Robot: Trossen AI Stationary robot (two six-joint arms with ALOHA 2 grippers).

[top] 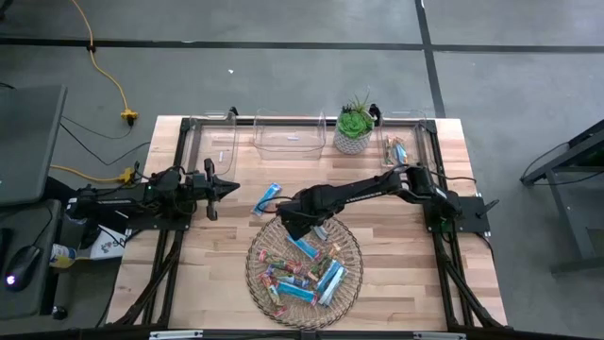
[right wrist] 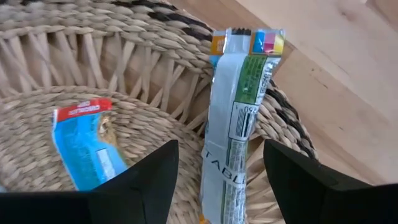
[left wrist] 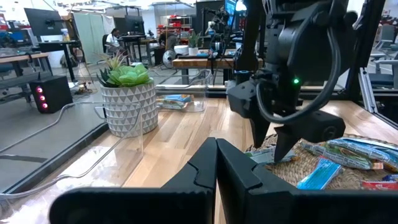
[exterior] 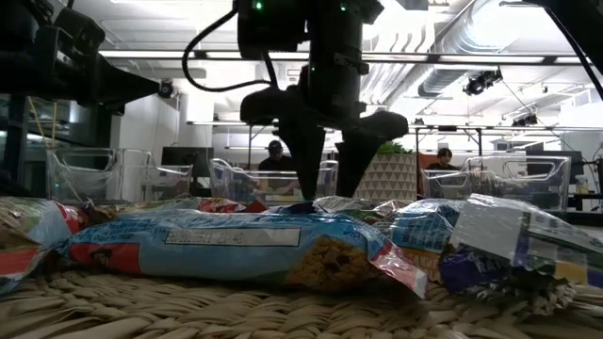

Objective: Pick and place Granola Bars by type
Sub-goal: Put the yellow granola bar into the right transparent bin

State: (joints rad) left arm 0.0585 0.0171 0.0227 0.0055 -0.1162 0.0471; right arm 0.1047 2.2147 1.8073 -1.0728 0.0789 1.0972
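Bars [top: 304, 274] lie heaped in our woven basket [top: 349, 241]. Our right hand [right wrist: 219, 163] hangs spread wide astride a silvery bar [right wrist: 236, 118] on the rim, gripping nothing. Our left hand [top: 229, 187] waits closed and empty over the surface [top: 236, 264].

An open-plan robotics lab: exposed ceiling ducts [exterior: 443, 56], rows of desks with monitors [left wrist: 42, 20], people seated [exterior: 274, 156] behind the wooden surface [top: 226, 246].

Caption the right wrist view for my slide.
Open right gripper straddles a silver bar lying on the basket rim, blue bar beside.
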